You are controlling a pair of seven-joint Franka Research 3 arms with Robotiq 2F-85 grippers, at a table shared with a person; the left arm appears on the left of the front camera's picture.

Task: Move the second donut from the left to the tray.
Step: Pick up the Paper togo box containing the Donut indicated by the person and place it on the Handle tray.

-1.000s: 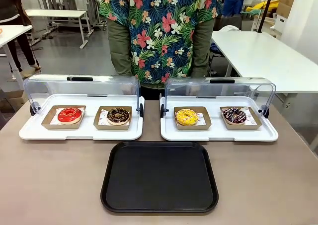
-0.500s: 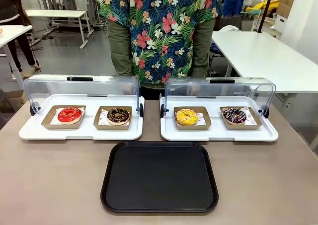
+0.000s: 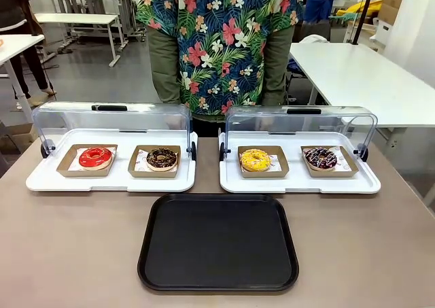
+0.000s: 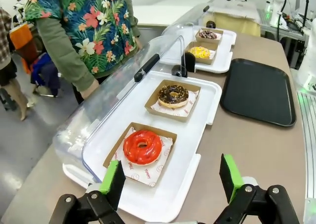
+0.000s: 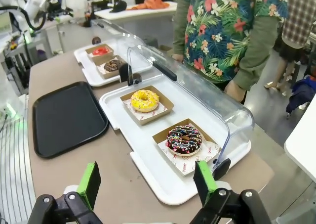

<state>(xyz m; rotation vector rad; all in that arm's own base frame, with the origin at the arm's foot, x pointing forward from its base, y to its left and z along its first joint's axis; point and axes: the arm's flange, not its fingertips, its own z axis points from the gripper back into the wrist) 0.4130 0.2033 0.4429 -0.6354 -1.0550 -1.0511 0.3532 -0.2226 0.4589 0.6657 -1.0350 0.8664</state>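
Approach pending; left jaws and right jaws stand released. Next, grasp the chocolate donut (image 3: 162, 159) for the black tray (image 3: 218, 243).

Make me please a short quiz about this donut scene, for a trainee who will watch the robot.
1. True or false: the black tray lies nearer the robot than both white trays.
2. Which donut shares a white tray with the chocolate sprinkled donut? A) the red-glazed donut B) the yellow donut C) the drizzled donut
3. Fill in: the left pincer has its jaws ___.
Key: 1 true; 2 A; 3 open.
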